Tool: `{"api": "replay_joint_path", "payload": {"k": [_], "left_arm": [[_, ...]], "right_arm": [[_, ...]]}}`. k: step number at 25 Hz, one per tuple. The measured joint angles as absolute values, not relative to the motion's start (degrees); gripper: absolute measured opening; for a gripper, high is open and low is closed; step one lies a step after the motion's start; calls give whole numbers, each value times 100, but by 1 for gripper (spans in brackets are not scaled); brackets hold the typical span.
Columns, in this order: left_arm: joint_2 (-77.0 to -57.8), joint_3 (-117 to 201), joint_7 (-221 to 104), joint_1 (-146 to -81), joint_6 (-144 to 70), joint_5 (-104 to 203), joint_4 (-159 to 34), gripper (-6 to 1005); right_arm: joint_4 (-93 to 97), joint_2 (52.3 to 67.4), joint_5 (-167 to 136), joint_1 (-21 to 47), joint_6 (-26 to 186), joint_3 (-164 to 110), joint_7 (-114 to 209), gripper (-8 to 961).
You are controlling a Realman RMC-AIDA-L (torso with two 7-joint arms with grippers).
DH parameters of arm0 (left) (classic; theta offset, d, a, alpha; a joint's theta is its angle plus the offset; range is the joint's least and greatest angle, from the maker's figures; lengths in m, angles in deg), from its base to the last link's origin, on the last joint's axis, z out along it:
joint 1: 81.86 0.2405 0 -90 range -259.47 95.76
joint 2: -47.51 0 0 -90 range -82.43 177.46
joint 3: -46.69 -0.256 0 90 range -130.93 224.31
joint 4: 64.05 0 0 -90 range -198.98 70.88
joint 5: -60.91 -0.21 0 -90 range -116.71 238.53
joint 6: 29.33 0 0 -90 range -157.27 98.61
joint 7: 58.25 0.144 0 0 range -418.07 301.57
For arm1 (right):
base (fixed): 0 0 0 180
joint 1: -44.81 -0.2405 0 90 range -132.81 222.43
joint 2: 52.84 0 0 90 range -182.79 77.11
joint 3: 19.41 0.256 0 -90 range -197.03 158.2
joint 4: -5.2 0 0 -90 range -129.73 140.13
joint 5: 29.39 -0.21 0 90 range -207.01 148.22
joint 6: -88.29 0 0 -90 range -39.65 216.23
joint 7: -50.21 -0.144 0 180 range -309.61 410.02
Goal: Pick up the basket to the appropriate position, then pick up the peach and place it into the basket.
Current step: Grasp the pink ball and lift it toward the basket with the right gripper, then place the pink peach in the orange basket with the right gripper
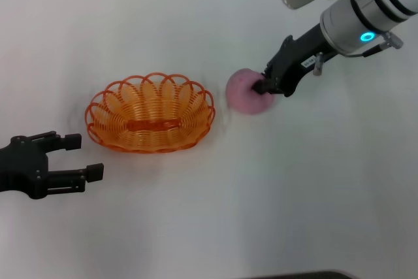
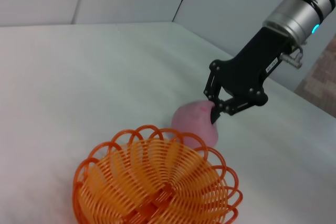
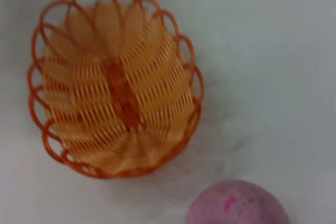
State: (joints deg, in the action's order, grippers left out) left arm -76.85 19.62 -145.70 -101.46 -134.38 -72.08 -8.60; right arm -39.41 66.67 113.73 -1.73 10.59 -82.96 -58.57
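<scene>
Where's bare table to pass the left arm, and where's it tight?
Bare table spreads in front of the basket and behind it. It is tight beside the basket's right, where the right end effector grips the peach. The open left end effector waits front-left.

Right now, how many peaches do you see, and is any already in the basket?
1. The peach sits on the table just right of the basket, with the right gripper at it. The basket holds nothing; none looks hidden.

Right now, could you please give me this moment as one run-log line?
right hand: at peach, grip unconfirmed | basket: empty, on table | left hand: open, idle beside basket
</scene>
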Motion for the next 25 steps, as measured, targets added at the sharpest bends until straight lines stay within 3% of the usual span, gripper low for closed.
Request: {"api": "replay_joint_path", "payload": {"k": [9, 20, 25], "left_arm": [[-7685, 1962, -14691, -10135, -13474, -7225, -853, 891], [-7677, 1962, -14806, -10150, -13559, -7238, -820, 891], [-7673, 1962, -14844, -10199, -13608, -7242, -816, 891]], "right_arm": [[-4683, 6665, 10460, 94, 794, -8243, -5570, 50], [-4600, 6720, 8812, -56, 716, -8642, -4993, 47], [-4231, 6744, 8452, -332, 1011, -9131, -4975, 122]]}}
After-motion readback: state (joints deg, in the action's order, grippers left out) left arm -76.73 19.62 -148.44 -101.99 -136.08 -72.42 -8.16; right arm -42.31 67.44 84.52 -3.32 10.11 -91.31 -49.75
